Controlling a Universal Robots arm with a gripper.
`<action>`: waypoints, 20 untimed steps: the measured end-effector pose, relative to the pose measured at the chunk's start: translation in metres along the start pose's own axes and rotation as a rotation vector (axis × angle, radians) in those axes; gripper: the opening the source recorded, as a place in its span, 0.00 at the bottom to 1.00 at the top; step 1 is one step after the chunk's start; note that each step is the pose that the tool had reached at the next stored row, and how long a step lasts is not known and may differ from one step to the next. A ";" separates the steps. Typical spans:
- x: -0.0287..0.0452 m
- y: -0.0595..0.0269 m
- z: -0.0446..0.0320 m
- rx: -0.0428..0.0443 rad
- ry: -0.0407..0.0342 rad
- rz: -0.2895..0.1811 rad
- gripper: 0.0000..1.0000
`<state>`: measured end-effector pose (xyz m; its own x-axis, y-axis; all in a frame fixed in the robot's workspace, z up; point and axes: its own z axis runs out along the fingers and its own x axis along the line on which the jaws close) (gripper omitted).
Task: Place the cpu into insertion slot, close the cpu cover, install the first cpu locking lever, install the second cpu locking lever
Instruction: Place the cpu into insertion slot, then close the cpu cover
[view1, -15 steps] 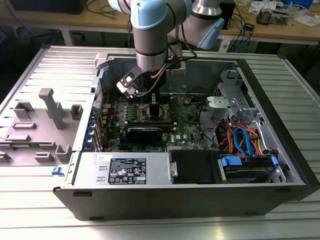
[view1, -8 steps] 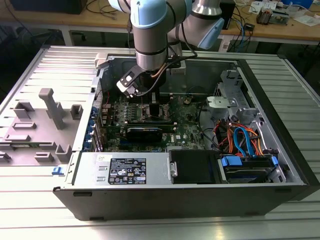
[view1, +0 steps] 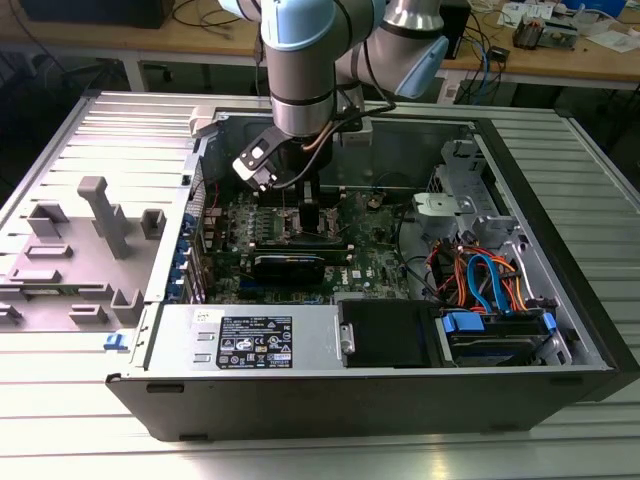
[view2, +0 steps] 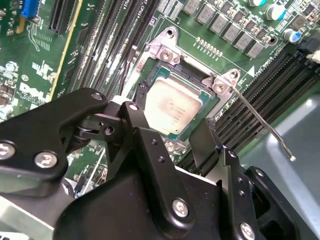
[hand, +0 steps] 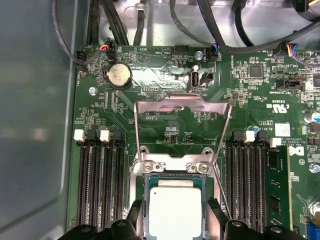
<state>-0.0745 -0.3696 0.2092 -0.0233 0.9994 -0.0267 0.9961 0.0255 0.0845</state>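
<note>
Black two-fingered gripper (view2: 176, 109) hangs over the green board, jaws spread and released either side of the small square silver-topped cpu (hand: 175, 210), which sits in the silver-rimmed square insertion slot (hand: 145, 195). Thin silver windowed cpu cover (hand: 182, 102) lies swung open and the wire locking lever (view2: 260, 120) sticks out unlatched, so I reckon only the placing is done.

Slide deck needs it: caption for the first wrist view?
Dull silver square cpu in the silver-rimmed insertion slot, black gripper over it, thin silver cpu cover open.
</note>
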 end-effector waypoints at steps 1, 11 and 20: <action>-0.0001 0.0003 -0.0031 0.0008 0.0002 -0.001 0.62; -0.0006 0.0030 -0.0244 0.0173 0.0009 -0.002 0.35; -0.0007 0.0032 -0.0245 0.0180 0.0007 -0.002 0.11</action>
<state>-0.0733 -0.3696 0.2340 -0.0253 0.9993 -0.0262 0.9974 0.0270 0.0665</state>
